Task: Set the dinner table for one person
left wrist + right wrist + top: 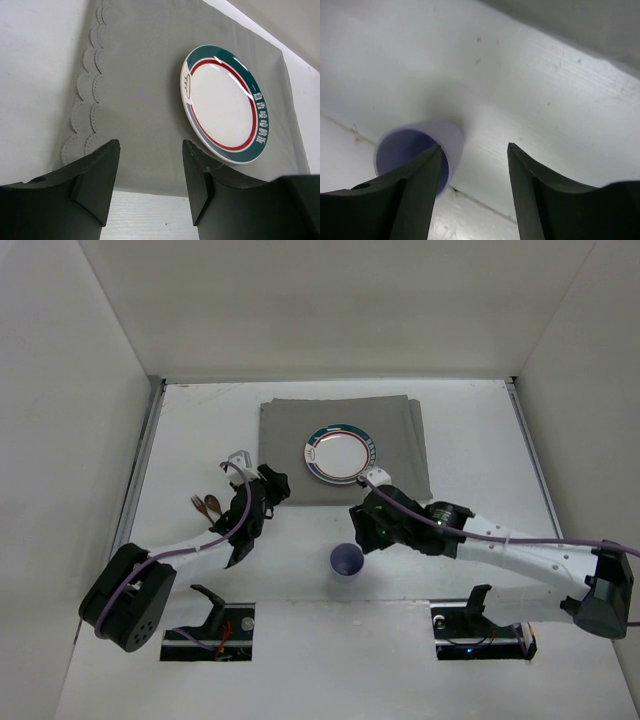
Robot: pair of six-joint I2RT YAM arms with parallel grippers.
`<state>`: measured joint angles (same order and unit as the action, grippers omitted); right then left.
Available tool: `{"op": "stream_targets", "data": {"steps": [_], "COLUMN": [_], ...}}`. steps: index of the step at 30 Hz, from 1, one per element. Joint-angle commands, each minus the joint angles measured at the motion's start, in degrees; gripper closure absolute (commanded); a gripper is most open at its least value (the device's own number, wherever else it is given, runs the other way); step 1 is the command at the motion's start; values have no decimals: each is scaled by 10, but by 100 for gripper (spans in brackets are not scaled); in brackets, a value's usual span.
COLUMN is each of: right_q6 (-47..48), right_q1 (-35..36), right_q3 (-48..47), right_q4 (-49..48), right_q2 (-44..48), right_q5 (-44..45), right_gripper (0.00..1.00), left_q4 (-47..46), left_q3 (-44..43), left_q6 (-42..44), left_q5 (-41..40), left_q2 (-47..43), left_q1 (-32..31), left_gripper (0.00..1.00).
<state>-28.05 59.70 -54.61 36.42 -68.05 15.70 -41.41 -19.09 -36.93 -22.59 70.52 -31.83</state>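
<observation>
A: What lies on the grey placemat (290,440)?
B: A green-and-red-rimmed plate (341,453), at about its middle.
A: And off it?
B: A lilac cup (347,561), upright, out past its near edge; wooden cutlery (207,506) off its near left corner.

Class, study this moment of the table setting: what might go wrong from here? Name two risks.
1. The purple cup stands just beside one of the open right fingers; a sideways move may tip it.
2. The spoon and fork lie close to the left arm, which might sweep them out of place.
</observation>
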Motion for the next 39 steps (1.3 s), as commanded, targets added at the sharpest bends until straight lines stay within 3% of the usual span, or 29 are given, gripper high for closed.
{"op": "stream_targets", "data": {"steps": [1,8,11,13,16,18,23,27,33,39], "right_q6": [21,44,51,60,60,62,98,121,143,153], "right_q1": [27,54,54,53,53,48,-72,-207,-353,-419], "right_q3": [-28,-16,-17,-18,-35,-52,-140,-238,-462,-599], "right_q4": [72,40,20,8,-1,-12,-105,-173,-107,-27], "right_q2": [-2,-35,-53,-71,-96,-93,-56,-142,-345,-465], "right_q5": [-1,-39,-52,-53,-38,-20,19,-8,-1,5], "right_gripper": [38,39,46,56,84,92,97,97,98,99], "left_q4": [-31,-27,-27,-26,-27,-26,-29,-27,-26,-24], "left_q3": [-5,-5,-6,-5,-5,-5,-2,-6,-6,-4], "left_q6": [-2,-2,-5,-3,-2,-5,-3,-4,1,-1], "left_q5": [-2,-6,-1,-3,-6,-3,-8,-4,-8,-9], "left_q2": [-1,-5,-2,-9,-5,-5,-8,-1,-1,-7], "left_q1": [1,-1,2,-2,0,3,-1,0,-1,0], "left_gripper": [50,50,50,50,49,49,49,49,49,49]}}
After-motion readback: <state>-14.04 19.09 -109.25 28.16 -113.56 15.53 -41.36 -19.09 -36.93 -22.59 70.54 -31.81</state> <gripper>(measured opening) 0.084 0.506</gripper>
